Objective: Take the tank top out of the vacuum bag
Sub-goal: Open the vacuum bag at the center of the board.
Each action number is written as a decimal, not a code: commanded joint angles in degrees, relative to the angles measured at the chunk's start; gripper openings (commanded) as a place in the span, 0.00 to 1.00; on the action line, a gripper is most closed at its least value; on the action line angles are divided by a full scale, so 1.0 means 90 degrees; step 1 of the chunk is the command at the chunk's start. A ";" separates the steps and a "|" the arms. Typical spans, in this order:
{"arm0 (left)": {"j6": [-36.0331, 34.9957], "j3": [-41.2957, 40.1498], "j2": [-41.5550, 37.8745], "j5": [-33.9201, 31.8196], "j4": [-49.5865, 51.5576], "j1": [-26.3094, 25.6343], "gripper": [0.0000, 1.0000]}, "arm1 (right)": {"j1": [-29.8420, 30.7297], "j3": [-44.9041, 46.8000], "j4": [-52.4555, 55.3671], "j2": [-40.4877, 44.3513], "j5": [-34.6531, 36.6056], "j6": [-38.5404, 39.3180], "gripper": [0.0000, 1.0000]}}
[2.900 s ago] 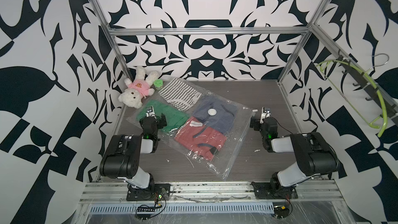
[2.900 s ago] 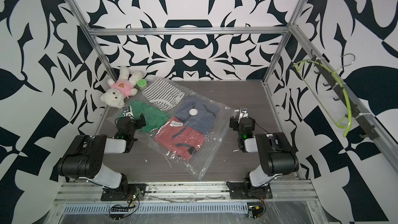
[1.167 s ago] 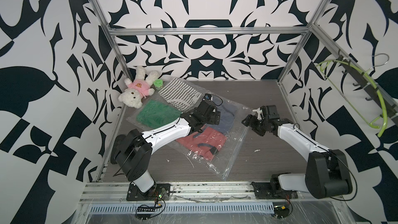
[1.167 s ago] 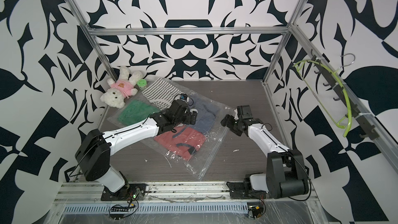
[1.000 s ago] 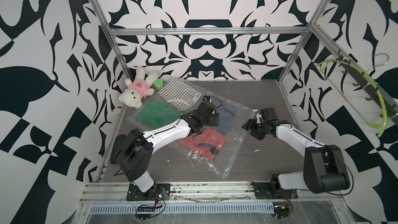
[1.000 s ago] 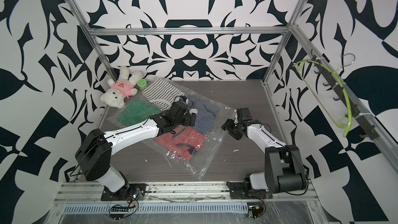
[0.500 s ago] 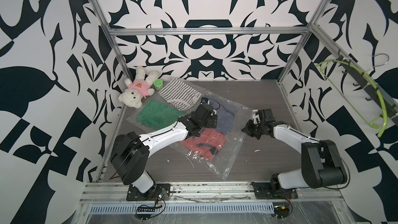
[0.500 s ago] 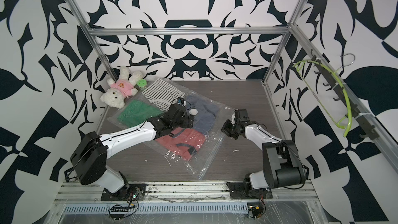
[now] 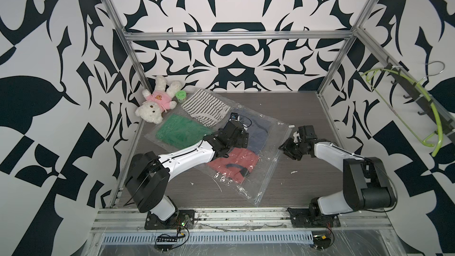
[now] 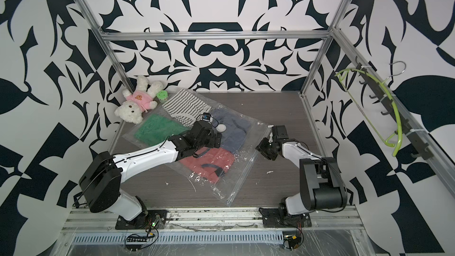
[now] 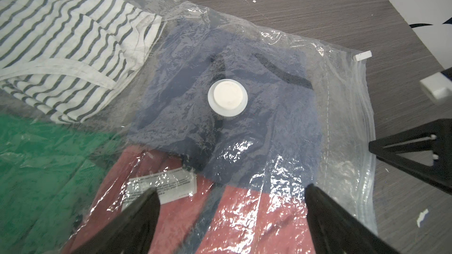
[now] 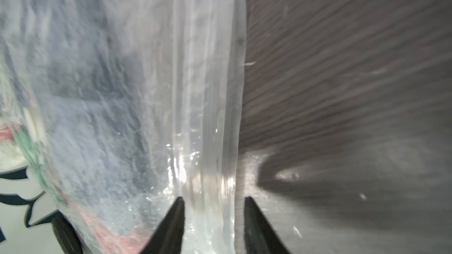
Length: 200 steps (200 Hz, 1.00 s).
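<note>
my left gripper (image 11: 231,206) is spread wide over the vacuum bag (image 10: 237,179), tips above the red garment (image 11: 256,218), near the white valve (image 11: 227,98). my right gripper (image 12: 212,216) stands narrowly parted astride the zip-seal edge (image 12: 208,94); gripping or not, i cannot tell. the bag lies flat on the table (image 9: 307,109).

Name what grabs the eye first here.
The clear vacuum bag lies mid-table, packed with striped, green, navy and red garments, amid black-and-white walls. The left end effector hangs open over it by the white valve; the right end effector straddles its zip-seal edge. A pink-shirted teddy bear lies in the far left corner.
</note>
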<state>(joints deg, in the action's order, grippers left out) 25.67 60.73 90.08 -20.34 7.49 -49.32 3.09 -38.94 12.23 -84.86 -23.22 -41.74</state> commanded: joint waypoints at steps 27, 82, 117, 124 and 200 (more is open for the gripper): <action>0.0019 -0.0158 -0.0145 -0.0202 -0.0051 -0.0028 0.98 | 0.0095 -0.0078 -0.0597 0.0188 -0.0275 0.0040 0.00; -0.0206 -0.0142 -0.0171 -0.0257 -0.0138 -0.0253 0.98 | 0.0166 -0.0097 -0.0606 0.0366 -0.0463 -0.0158 0.00; -0.0984 -0.0150 -0.0243 -0.0030 -0.0417 -0.0745 0.99 | 0.0202 -0.0280 -0.0597 0.0742 -0.0860 -0.0461 0.00; -0.1151 -0.0179 -0.0267 0.0055 -0.0496 -0.0859 0.99 | 0.0212 -0.0319 -0.0597 0.0836 -0.0918 -0.0510 0.00; -0.1946 0.0456 0.0530 -0.0186 -0.0578 -0.1787 0.99 | 0.0213 -0.0361 -0.1145 0.1336 -0.1783 -0.1554 0.00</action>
<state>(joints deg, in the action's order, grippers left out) 12.12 61.12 91.42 -19.68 2.33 -63.22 4.73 -40.45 7.27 -74.19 -33.69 -50.15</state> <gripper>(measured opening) 0.992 0.046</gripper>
